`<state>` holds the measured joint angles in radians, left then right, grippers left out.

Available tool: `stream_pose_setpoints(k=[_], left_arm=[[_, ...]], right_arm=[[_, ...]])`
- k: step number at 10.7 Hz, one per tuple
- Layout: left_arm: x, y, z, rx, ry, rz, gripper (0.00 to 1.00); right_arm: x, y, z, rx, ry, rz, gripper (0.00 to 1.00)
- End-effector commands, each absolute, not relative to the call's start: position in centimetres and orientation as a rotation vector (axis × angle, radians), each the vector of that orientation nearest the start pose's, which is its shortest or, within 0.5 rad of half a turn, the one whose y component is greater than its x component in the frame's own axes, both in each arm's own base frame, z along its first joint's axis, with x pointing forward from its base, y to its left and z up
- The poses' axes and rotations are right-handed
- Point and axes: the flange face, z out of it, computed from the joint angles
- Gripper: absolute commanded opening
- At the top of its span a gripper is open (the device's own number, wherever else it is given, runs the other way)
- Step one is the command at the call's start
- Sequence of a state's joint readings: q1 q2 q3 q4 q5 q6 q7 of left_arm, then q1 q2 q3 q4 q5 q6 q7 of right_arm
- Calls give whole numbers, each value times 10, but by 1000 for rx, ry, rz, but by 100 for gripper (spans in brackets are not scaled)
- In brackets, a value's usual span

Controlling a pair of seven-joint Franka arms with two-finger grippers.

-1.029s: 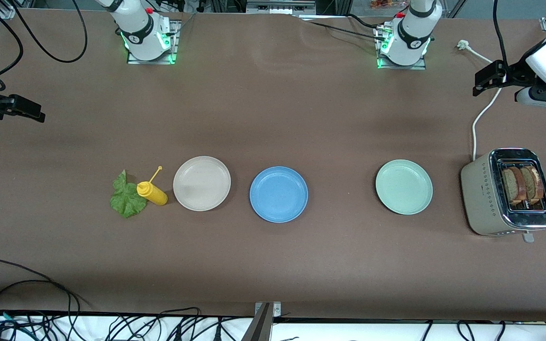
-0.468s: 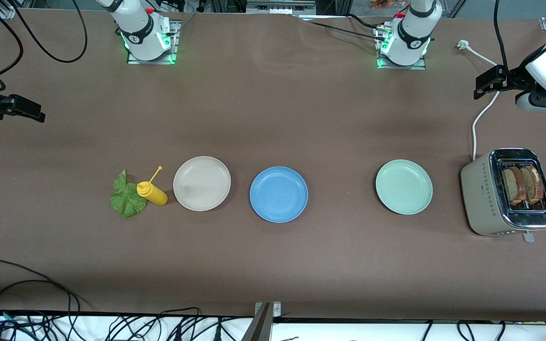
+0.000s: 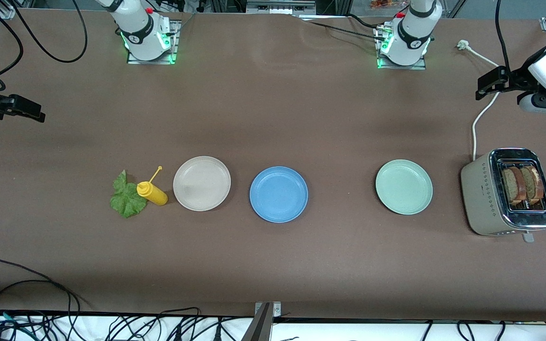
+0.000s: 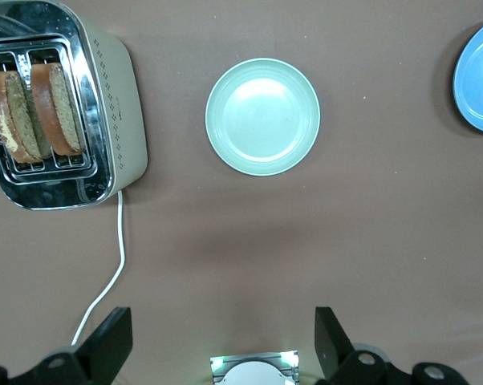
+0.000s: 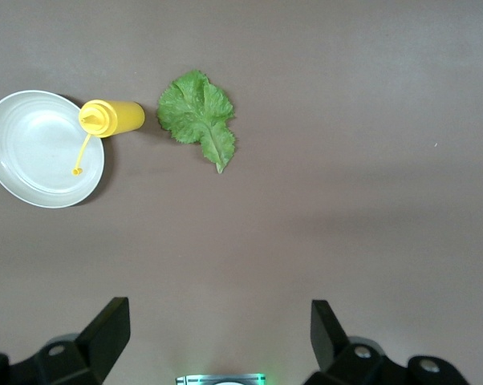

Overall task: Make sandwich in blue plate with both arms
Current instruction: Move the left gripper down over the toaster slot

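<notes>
Toast slices [image 3: 523, 184] stood in the toaster [image 3: 484, 196] at the left arm's end of the tabletop [image 3: 273, 113]; the left hand [image 3: 486, 85] hung released above that end. The right hand [image 3: 26, 111], also released, waited over the other end. Lettuce [image 3: 126, 199] touched the mustard bottle [image 3: 152, 193]; the blue plate [image 3: 278, 194] sat mid-tabletop, bare.

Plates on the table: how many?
3, in a row: round beige-white plate beside the yellow squeeze bottle, round matte blue plate in the middle, round pale mint-green plate nearest the toaster. None looks hidden.
</notes>
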<state>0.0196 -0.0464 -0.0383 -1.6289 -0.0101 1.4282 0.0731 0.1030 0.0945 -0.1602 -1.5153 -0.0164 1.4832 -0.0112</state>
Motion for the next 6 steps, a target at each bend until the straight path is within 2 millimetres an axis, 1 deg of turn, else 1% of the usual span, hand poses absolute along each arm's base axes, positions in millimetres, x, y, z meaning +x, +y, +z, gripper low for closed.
stream_pose_setpoints(k=[1, 3, 4, 5, 6], left_arm=[[536, 15, 606, -3127, 105, 258, 100], [543, 22, 595, -3128, 90, 287, 100], [545, 37, 590, -3120, 49, 297, 100], [550, 47, 583, -3093, 31, 301, 100], [560, 52, 578, -3072, 38, 239, 100]], right_arm=[[570, -31, 596, -3173, 54, 213, 100], [570, -31, 596, -3173, 54, 213, 100], [570, -31, 596, -3173, 56, 213, 100], [570, -31, 596, -3173, 54, 213, 100], [570, -31, 596, -3173, 54, 213, 100]])
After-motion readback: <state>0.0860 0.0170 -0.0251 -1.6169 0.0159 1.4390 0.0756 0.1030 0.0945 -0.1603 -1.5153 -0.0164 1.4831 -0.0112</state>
